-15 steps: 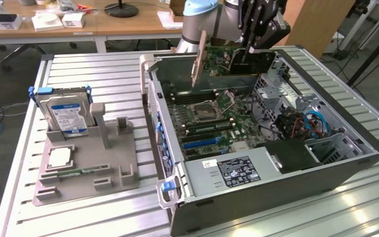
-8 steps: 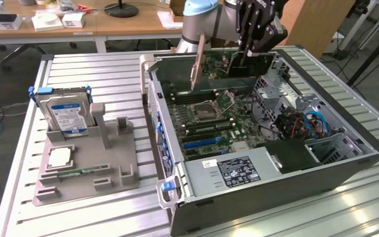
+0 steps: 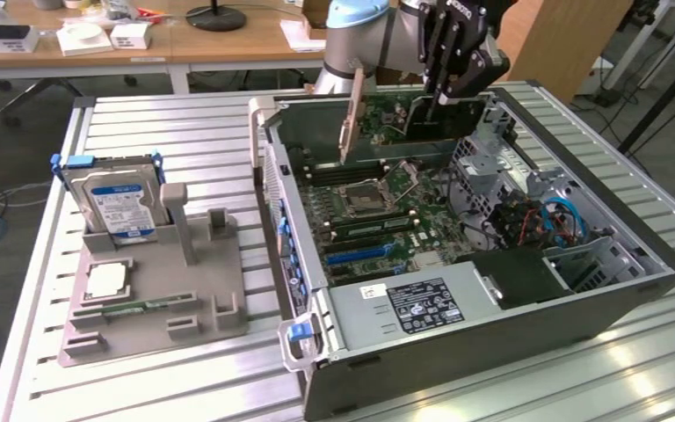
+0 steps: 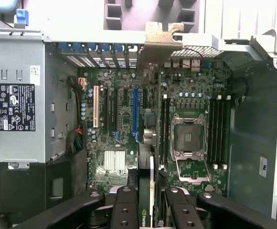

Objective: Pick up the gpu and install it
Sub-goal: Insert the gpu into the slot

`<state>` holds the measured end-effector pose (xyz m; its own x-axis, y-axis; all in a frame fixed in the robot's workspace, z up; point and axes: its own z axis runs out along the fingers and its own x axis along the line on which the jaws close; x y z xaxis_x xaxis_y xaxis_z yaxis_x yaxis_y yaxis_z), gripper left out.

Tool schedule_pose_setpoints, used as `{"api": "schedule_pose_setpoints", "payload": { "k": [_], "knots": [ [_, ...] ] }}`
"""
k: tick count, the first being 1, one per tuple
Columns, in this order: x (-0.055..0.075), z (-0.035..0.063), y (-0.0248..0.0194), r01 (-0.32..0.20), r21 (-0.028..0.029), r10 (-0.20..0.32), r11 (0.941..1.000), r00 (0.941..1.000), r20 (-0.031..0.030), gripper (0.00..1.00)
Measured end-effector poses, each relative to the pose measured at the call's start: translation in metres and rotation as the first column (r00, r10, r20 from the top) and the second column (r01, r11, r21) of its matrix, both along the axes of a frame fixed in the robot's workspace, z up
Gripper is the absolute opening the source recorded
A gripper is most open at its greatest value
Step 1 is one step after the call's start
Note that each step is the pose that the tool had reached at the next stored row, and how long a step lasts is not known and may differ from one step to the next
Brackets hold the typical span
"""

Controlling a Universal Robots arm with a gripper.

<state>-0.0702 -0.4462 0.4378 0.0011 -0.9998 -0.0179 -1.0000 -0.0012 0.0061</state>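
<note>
Now, gripper point(image 3: 443, 97): black, jointed, clamped on the gpu point(image 3: 414, 123), exterior view.
gpu shape: flat dark board, pale metal end bracket, upright above the open grey case point(image 3: 467, 369).
wrist view, gpu point(image 4: 151, 186): slim, edge-on between the fingers point(image 4: 124, 212), over the green motherboard point(image 4: 196, 95).
</note>
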Motion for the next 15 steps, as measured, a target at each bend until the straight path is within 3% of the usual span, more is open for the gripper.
{"api": "schedule_pose_setpoints", "payload": {
  "k": [15],
  "knots": [
    [0.000,-0.0149,0.0000,0.000,-0.0001,0.000,1.0000,1.0000,0.0000,0.26]
  ]
}}
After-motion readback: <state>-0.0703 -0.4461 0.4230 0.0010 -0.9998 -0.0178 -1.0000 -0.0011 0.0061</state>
